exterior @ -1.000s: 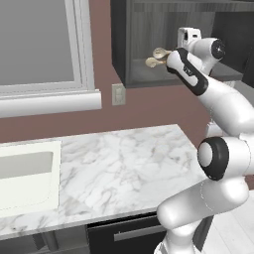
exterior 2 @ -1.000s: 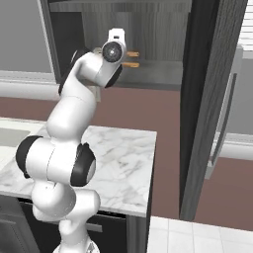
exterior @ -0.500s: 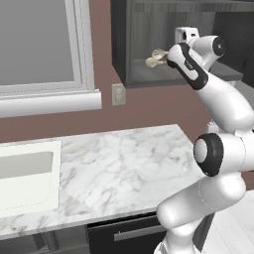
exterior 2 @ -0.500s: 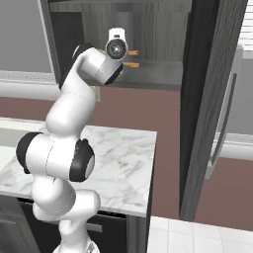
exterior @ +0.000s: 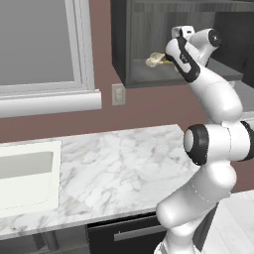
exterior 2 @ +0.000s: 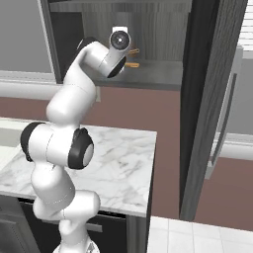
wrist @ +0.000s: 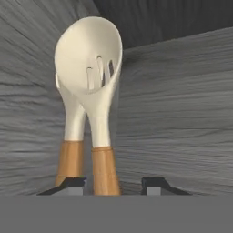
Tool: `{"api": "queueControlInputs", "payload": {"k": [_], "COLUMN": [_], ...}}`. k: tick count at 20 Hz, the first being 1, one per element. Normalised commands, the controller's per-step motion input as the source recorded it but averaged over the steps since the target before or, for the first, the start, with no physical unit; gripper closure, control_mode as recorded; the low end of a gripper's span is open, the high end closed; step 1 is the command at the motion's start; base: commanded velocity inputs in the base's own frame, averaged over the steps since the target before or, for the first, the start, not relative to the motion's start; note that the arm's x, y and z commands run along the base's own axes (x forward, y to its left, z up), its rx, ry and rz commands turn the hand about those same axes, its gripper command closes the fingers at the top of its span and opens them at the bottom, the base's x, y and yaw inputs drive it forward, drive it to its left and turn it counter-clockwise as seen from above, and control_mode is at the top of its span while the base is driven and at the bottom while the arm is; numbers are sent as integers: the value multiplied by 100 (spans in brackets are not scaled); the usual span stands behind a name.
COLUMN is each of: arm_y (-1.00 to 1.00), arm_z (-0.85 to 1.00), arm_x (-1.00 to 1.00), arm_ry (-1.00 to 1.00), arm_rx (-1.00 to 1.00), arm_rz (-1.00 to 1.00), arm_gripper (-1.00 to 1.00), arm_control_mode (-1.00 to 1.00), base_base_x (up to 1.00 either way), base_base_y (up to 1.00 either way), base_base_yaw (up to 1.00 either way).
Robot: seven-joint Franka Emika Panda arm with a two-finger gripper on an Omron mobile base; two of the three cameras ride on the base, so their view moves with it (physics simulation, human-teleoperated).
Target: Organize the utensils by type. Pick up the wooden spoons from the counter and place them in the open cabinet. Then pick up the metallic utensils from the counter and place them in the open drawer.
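Note:
Two wooden spoons are together inside the open cabinet (exterior: 149, 74), pale bowls pointing away from the hand. In the hand view the front spoon (wrist: 93, 68) has a slotted bowl and hides most of the second spoon (wrist: 70, 136) just behind it. My gripper (wrist: 113, 184) is open, and the front spoon's tan handle stands between the fingertips (wrist: 154, 183) with a gap on each side. From the left base view the gripper (exterior: 171, 58) reaches into the cabinet beside the spoons (exterior: 156, 59). The right base view has tan handles (exterior 2: 132, 64) showing past the hand. The metallic utensils and the open drawer are out of view.
The marble counter (exterior: 114, 163) lies below the cabinet, with a white sink (exterior: 25, 173) at its left end. A tall dark panel (exterior 2: 207, 99) rises right of the cabinet shelf (exterior 2: 153, 74). A window (exterior: 34, 44) and a wall outlet (exterior: 118, 94) sit left of the cabinet.
The jaws have parted from the spoon's handle, and the spoon is still above the cabinet shelf. The hand has moved up and tilted.

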Motion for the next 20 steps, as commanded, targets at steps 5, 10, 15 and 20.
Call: {"api": "queueControlInputs", "payload": {"k": [5, 10, 15, 20], "arm_y": [0, 0, 0, 0], "arm_z": [-36, -35, -24, -12], "arm_x": [25, 9, 0, -31], "arm_ry": [10, 9, 4, 0], "arm_rx": [0, 0, 0, 0], "arm_rz": [0, 2, 5, 11], "arm_gripper": [-100, -100, -100, -100], "arm_control_mode": [-100, -100, -100, -100], "base_base_x": [0, 0, 0, 0], "base_base_y": [0, 0, 0, 0], "base_base_yaw": [0, 0, 0, 0]}}
